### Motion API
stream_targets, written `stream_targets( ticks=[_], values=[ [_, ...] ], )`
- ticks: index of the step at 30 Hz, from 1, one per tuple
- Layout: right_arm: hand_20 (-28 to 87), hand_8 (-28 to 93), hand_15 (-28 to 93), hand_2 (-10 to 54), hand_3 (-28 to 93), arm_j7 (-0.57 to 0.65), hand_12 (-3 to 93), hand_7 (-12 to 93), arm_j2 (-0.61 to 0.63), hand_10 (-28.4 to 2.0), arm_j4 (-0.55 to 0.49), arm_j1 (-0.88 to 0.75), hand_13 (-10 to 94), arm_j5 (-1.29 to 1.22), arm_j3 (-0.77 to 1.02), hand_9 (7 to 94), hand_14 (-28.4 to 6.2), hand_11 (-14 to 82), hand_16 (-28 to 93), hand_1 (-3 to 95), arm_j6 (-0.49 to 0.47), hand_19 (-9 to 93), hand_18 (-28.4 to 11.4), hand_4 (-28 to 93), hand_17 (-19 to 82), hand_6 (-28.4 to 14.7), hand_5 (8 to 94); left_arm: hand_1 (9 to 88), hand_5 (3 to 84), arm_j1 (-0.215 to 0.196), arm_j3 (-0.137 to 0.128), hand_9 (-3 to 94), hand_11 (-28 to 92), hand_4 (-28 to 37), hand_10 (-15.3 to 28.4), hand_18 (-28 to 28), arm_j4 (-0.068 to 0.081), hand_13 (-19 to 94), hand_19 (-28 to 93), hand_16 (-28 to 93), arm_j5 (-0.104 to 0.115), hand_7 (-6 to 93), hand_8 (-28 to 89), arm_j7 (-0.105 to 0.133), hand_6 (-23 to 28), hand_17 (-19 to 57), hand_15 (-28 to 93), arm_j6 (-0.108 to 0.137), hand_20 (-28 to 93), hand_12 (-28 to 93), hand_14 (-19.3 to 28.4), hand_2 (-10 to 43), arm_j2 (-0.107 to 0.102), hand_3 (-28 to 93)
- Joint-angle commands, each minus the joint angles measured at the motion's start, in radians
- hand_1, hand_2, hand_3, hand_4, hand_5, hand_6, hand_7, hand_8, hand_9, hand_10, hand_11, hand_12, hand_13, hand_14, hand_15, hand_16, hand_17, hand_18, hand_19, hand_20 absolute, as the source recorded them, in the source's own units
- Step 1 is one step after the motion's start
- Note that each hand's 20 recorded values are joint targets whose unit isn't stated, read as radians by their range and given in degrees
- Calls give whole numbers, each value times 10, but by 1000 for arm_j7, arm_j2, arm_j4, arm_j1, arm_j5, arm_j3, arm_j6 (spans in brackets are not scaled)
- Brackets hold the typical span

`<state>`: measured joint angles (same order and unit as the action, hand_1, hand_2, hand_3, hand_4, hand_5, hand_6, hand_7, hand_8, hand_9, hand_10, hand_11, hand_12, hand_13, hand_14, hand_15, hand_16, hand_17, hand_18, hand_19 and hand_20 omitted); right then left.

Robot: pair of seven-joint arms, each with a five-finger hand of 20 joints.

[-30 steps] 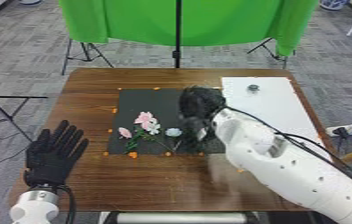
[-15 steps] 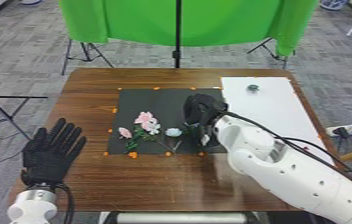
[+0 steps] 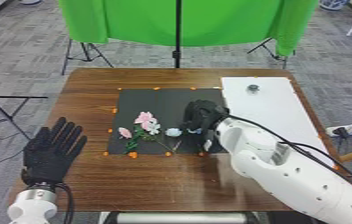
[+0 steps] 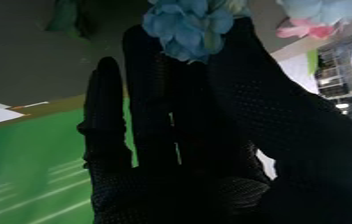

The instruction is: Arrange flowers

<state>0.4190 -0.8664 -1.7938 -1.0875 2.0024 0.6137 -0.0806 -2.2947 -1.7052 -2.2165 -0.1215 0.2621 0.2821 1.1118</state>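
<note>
Clock read from the dark mat's centre, 12 pointing away from the robot. Dark mat (image 3: 168, 102) lies on the brown counter (image 3: 110, 182), orange marks (image 3: 133, 155) along its edges.

Right robot hand (image 3: 204, 114) over the mat's 3 o'clock side. In the wrist view, right robot hand (image 4: 181, 145) has a blue flower (image 4: 183, 30) pinched at the tips, between thumb and fingers; fingers long, only slightly bent, thumb brought in close.

Other flowers on the mat: large pink flower (image 3: 143, 117) toward 9–10 o'clock, white flower (image 3: 153, 128) touching or just beside it, small pink flower (image 3: 125, 132) at 8–9, green leaves (image 3: 132, 145) at 7–8, pale blue bloom (image 3: 173, 132) at 6, near the right robot hand.

Left robot hand (image 3: 50, 156) out at 8 o'clock, off the mat: fingers straight and spread, nothing held.

White sheet (image 3: 275, 112) at 2–3 o'clock, a small dark object (image 3: 253, 88) toward its own 11.
</note>
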Motion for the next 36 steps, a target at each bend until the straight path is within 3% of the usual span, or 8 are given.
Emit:
stream_targets(
  ticks=[1,4,12,18,20,27,33,36],
  values=[
    [334,-141,513,-95,775,33,149,177,35,-121,-34,-32,534,25,55,570,-116,125,274,531,62,741,-201,-283,228,1,598,344,430,-17,-2,335,186,-221,138,122,4,248,255,-34,5,103,-79,-5,89,-43,295,-6,141,119,127,64,3,763],
    [322,-138,541,-95,786,32,148,174,32,-122,-34,-47,523,21,84,559,-122,127,207,517,37,732,-202,-283,221,-6,591,325,430,-16,-2,334,183,-236,139,122,3,248,255,-34,26,103,-80,1,89,-43,296,-3,142,117,128,71,7,752],
    [304,-131,514,-95,642,55,148,163,22,-148,-32,-50,504,41,81,531,-130,118,170,509,74,713,-207,-283,209,-26,576,294,431,-11,3,337,181,-280,140,123,2,249,254,-34,22,100,-79,3,90,-43,293,6,143,116,129,88,7,756],
    [291,-126,449,-95,753,81,148,154,51,-158,10,-37,475,87,150,520,-143,115,150,431,189,714,-209,-283,211,-35,574,298,432,-11,10,338,182,-278,140,123,3,250,254,-33,23,101,-79,7,90,-43,294,-1,143,117,131,88,7,761],
    [262,-125,323,-95,769,71,139,155,72,-154,33,-42,454,142,186,511,-142,111,130,438,202,686,-199,-283,214,-37,572,298,432,-5,15,339,182,-277,141,123,6,251,254,-34,22,100,-79,10,90,-43,294,-7,143,118,131,89,9,762],
    [152,-127,112,-95,795,70,109,156,70,-134,238,36,357,-41,215,416,-146,76,160,430,249,528,-168,-283,166,-29,495,297,432,2,21,340,181,-278,141,123,12,252,252,-34,15,100,-79,10,90,-43,292,-28,143,118,132,94,12,761],
    [124,-138,71,-95,815,36,97,174,31,-114,409,121,299,-60,173,367,-135,85,163,450,133,456,-143,-283,147,-19,438,292,431,-6,20,340,179,-279,142,123,10,251,250,-32,18,98,-79,8,89,-42,289,-23,142,118,132,100,11,764],
    [124,-141,64,-95,808,27,90,172,16,-104,472,159,286,-59,143,336,-131,83,162,461,92,442,-139,-283,143,-14,404,290,431,26,34,339,179,-279,141,124,20,251,249,-32,22,98,-78,11,88,-42,289,-23,143,118,132,102,-1,765]
  ],
)
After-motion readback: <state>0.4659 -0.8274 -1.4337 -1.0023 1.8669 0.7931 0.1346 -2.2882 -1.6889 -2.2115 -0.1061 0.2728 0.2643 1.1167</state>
